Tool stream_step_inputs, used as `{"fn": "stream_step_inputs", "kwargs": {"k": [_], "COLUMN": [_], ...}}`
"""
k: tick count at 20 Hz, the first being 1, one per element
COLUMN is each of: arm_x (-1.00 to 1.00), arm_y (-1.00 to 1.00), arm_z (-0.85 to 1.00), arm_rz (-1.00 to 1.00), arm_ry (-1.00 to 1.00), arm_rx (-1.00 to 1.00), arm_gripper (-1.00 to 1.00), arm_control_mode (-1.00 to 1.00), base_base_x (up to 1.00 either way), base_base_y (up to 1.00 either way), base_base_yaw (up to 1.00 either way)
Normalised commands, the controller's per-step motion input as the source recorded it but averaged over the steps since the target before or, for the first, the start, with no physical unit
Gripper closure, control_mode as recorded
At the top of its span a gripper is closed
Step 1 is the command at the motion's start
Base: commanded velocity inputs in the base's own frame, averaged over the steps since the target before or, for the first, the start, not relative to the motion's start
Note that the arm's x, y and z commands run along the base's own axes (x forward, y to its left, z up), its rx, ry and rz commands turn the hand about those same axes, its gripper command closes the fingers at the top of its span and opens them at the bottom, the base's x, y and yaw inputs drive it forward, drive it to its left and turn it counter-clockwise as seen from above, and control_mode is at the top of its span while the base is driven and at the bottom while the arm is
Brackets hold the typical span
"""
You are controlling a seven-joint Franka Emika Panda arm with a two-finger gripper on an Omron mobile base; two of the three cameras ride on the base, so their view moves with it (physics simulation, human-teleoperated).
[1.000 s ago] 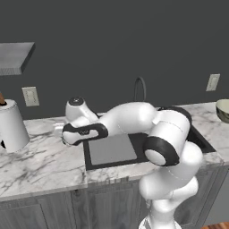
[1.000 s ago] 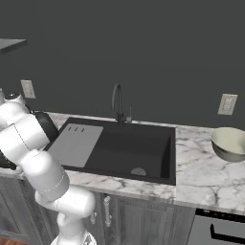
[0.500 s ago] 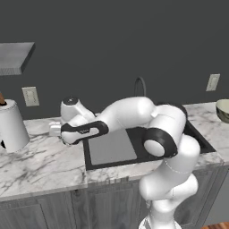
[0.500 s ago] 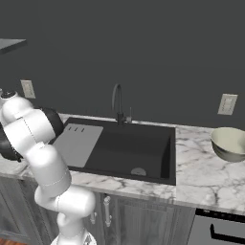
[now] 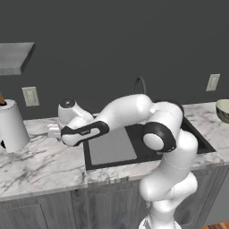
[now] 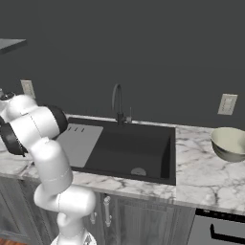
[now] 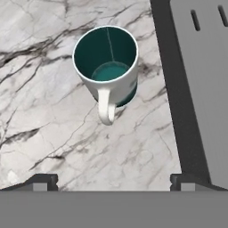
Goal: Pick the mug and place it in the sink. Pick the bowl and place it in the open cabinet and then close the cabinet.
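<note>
One small white mug (image 7: pixel 106 67) with a teal inside stands upright on the marble counter (image 7: pixel 49 124). In the hand view it sits just left of the grey ribbed drainboard (image 7: pixel 205 80) of the sink, not touching it. Its handle points down toward the bottom of that view, toward the gripper.

The gripper (image 7: pixel 114 181) hangs above the counter and looks down on the mug. Its two dark finger tips (image 7: pixel 42 181) stand far apart, as wide as they go. Nothing is between them. They do not touch the mug.

In the left base view the white arm (image 5: pixel 129 112) reaches out to the left, over the left end of the sink (image 5: pixel 134 147), and its hand is over the counter there. The mug itself is hidden behind the hand in that view. A white round jar (image 5: pixel 11 126) stands further left on the counter, well apart from the hand. A grey cabinet (image 5: pixel 13 57) corner hangs on the wall above it.

The black sink (image 6: pixel 134 153) has a dark bent faucet (image 6: pixel 117 103) at its far edge. The big pale bowl (image 6: pixel 230 143) sits on the counter to the right of the sink, well apart from the mug and the arm.
</note>
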Motion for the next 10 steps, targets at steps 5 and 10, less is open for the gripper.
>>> {"fn": "stream_step_inputs", "kwargs": {"k": [5,10], "arm_x": [0.12,0.13], "arm_y": [0.00,0.00], "arm_z": [-0.11,-0.02], "arm_rz": [0.00,0.00], "arm_ry": [0.00,0.00], "arm_rx": [0.00,0.00], "arm_gripper": [-1.00,-1.00], "arm_control_mode": [-1.00,-1.00], "base_base_x": [0.00,0.00], "base_base_y": [0.00,0.00], "base_base_yaw": [0.00,0.00]}}
